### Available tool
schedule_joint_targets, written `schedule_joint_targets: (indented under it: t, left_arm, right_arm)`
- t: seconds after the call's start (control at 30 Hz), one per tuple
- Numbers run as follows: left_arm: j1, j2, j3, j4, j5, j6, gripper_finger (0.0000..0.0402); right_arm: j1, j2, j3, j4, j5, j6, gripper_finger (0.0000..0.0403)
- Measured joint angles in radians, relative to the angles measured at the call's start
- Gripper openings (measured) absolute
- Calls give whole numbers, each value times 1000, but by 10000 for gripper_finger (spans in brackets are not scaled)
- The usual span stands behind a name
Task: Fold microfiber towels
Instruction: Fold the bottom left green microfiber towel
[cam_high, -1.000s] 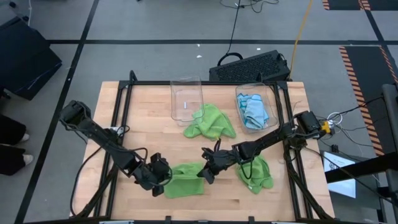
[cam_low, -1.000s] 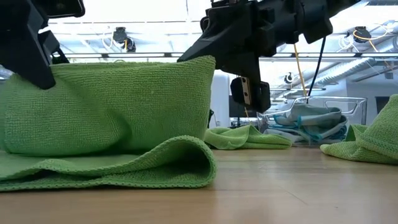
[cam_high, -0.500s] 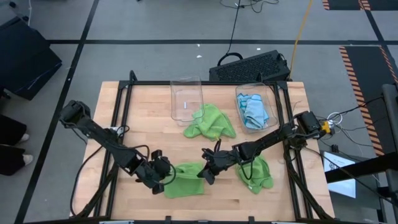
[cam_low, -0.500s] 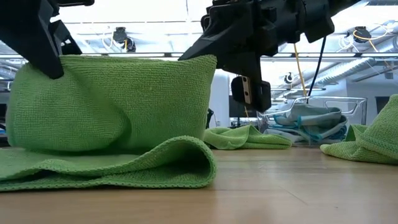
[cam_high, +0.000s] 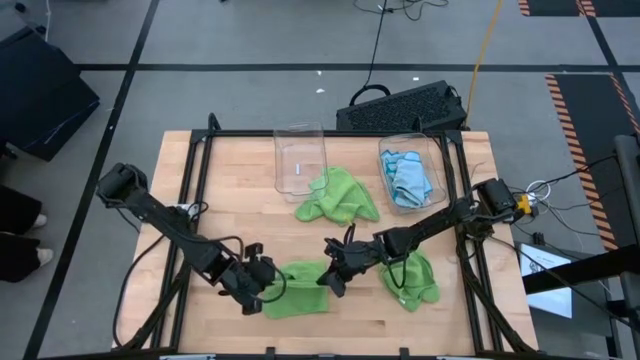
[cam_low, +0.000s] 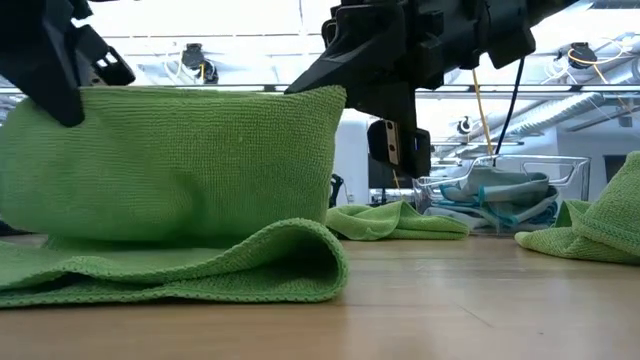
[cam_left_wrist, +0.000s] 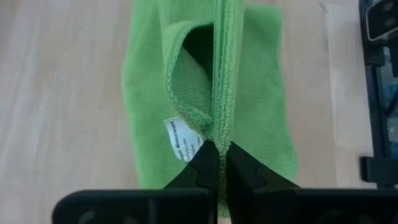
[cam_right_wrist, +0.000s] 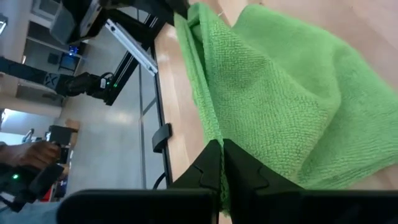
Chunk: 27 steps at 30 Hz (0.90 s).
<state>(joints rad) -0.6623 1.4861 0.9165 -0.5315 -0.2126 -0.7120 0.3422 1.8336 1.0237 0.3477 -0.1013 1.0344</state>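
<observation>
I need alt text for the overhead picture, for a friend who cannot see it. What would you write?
Two dark robot arms meet at the near edge of a wooden table, the left gripper and right gripper each pinching an end of a green towel. Two more green towels lie loose; blue towels fill a clear bin.

We see a light wooden desk (cam_high: 230, 180) edged by a dark metal frame. On it lie three lime green microfiber towels: one half-folded at the near edge (cam_high: 298, 290), one crumpled at the centre (cam_high: 338, 195), one bunched to the right (cam_high: 412, 278). Toward the far side stand an empty clear bin (cam_high: 300, 160) and a second bin (cam_high: 408, 172) holding light blue towels (cam_high: 408, 180).
</observation>
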Motion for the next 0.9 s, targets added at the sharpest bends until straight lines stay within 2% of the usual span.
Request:
schedule_joint_targets:
  t: [0.3, 0.5, 0.77, 0.9]
  left_arm:
    - [-12, 3, 0, 59, 68, 70, 10]
    - [-36, 3, -1, 76, 25, 56, 10]
    - [-60, 2, -7, 36, 63, 42, 10]
    - [-79, 3, -14, 57, 17, -15, 30]
  right_arm:
    - [38, 1, 0, 0, 4, 2, 2]
    - [39, 1, 0, 0, 0, -17, 4]
    - [47, 4, -6, -26, -57, -25, 33]
    - [53, 3, -4, -38, -38, -24, 48]
